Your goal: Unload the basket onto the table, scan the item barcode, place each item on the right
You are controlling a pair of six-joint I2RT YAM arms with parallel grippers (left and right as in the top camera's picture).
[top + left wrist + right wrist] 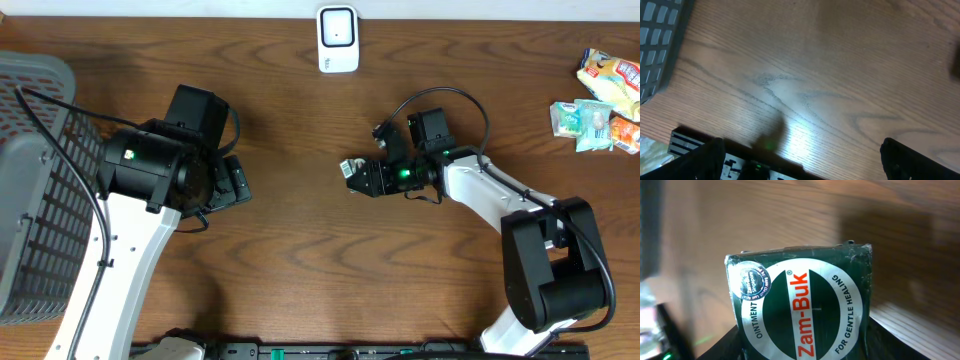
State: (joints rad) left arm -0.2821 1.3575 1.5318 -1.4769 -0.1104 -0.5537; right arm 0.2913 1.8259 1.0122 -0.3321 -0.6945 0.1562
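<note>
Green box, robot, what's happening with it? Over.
Left pincer open, empty. Right pincer shut on green box. Nothing between it and the white scanner.

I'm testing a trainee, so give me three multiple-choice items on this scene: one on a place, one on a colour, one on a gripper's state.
1. The white scanner stands at the table's: A. far edge, middle; B. near edge, left; C. right edge.
2. The box in the right gripper is mainly: A. red; B. dark green; C. yellow.
3. The left gripper is: A. open, empty; B. shut on the box; C. shut, empty.
Answers: A, the overhead view shows it top centre; B, the wrist view shows green faces; A, its fingers stand wide apart over bare wood.
</note>
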